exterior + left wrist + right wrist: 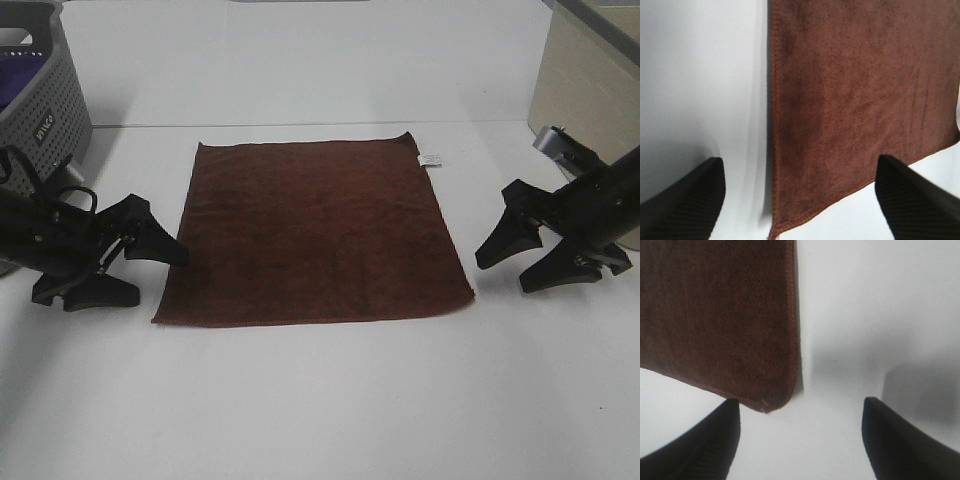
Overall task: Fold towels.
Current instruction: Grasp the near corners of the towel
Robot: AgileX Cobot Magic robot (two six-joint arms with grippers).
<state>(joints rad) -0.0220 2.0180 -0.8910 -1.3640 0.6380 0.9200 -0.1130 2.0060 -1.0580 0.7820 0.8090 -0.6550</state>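
Note:
The dark brown towel (315, 230) lies flat and unfolded on the white table, with a small white tag (430, 159) at its far right corner. My left gripper (150, 272) is open and empty, low at the towel's left edge near the front left corner. In the left wrist view the towel (860, 115) lies between and beyond the open gripper (799, 165). My right gripper (503, 273) is open and empty, just right of the front right corner. In the right wrist view that towel corner (765, 407) lies near one finger (700, 445) of the open gripper (800, 405).
A grey perforated basket (45, 110) with a purple cloth (15, 80) inside stands at the back left, behind my left arm. A beige box (590, 80) stands at the back right. White table (320, 400) surrounds the towel.

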